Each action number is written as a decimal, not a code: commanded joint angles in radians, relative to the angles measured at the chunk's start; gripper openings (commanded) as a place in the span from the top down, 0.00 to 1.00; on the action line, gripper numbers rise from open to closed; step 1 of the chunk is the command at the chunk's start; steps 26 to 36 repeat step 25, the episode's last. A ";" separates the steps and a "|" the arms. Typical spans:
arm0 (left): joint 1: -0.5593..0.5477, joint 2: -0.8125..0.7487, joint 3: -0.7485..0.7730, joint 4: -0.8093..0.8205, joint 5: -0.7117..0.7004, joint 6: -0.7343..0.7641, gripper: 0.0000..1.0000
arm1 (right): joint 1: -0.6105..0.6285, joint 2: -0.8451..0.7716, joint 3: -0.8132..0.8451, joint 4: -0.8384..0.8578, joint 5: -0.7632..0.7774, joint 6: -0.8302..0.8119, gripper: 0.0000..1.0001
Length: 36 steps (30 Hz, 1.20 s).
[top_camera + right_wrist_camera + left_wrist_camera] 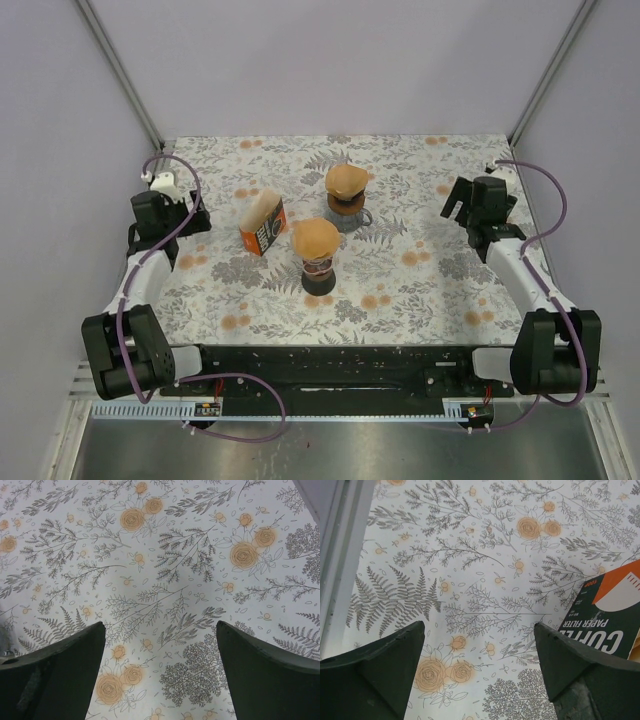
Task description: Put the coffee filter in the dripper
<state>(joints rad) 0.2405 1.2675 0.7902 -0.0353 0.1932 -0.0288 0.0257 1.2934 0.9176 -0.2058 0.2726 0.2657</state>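
Two drippers stand mid-table in the top view. The near one [318, 268] is dark and holds a brown paper filter [316, 238]. The far one [349, 207] has a handle and also holds a brown filter [346, 181]. An orange and dark coffee filter box [263, 225] stands left of them; its corner shows in the left wrist view [607, 615]. My left gripper [190, 222] [479, 630] is open and empty, left of the box. My right gripper [455, 205] [160, 630] is open and empty over bare cloth at the right.
The floral tablecloth [420, 280] covers the table. Grey walls and metal frame posts [120, 70] close the back and sides. A frame rail [335, 555] runs along the left edge of the left wrist view.
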 commanded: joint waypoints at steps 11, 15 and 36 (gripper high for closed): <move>0.000 -0.019 -0.184 0.301 -0.025 -0.094 0.04 | -0.001 -0.048 -0.266 0.525 0.065 -0.039 0.00; 0.000 -0.019 -0.215 0.362 -0.012 -0.111 0.03 | -0.001 -0.026 -0.290 0.562 0.079 -0.042 0.01; -0.001 -0.010 -0.223 0.393 0.000 -0.115 0.03 | -0.001 0.007 -0.401 0.785 0.102 -0.085 0.01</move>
